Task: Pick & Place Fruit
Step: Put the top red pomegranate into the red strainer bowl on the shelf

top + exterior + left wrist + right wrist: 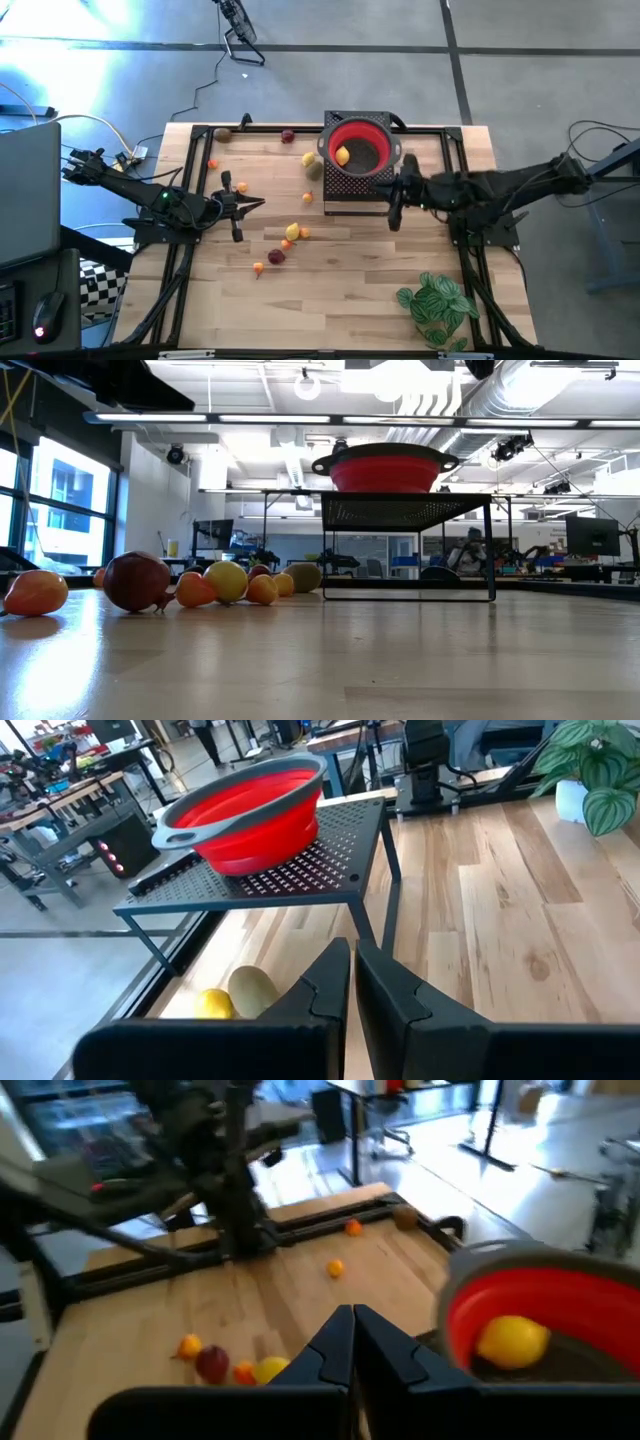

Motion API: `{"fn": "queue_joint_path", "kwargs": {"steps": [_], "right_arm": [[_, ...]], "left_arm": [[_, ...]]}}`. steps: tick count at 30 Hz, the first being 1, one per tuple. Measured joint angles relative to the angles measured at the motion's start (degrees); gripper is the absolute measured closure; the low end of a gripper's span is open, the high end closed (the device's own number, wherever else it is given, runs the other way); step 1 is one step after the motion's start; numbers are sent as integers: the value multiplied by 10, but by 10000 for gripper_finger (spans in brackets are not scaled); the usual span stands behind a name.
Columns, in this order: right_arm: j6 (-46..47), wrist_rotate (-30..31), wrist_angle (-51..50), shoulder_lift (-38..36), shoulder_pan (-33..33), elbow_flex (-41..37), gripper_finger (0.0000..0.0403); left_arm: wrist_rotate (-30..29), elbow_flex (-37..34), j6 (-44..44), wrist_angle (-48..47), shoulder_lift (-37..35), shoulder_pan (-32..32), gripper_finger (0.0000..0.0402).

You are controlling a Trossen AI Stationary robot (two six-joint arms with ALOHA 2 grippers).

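Plant [437, 303] near right on table [350, 300]. Fruit cluster [285, 243] mid-left: yellow, orange, dark red pieces, more scattered far left. Left gripper [258, 204] left of centre, arm stretched level toward the right, fingers together, empty, above bare wood. Right gripper [393, 222] just near-right of the rack [357, 196], arm reaching in from the right, wrist bent, fingers together, empty. Red bowl [360, 148] sits on rack, far centre, 1 yellow fruit [342, 155] inside. Brownish-green fruit [311, 161] just left of rack.
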Motion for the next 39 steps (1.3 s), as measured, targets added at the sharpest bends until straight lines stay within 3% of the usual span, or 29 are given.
{"fn": "queue_joint_path", "kwargs": {"steps": [7,13,23,30,39], "right_arm": [[-54,52,151,-23,52,-97,401],[-86,91,197,-50,83,-137,401],[-94,10,218,-150,89,-219,401],[-51,-32,239,-224,47,-304,401],[10,-33,375,-217,37,-399,401]], "left_arm": [[1,0,-6,-12,0,0,385],[0,0,-12,-23,0,0,385],[-8,0,-12,-29,1,0,385],[-64,0,-16,-23,1,0,385],[-74,0,-36,-24,1,0,385]]}}
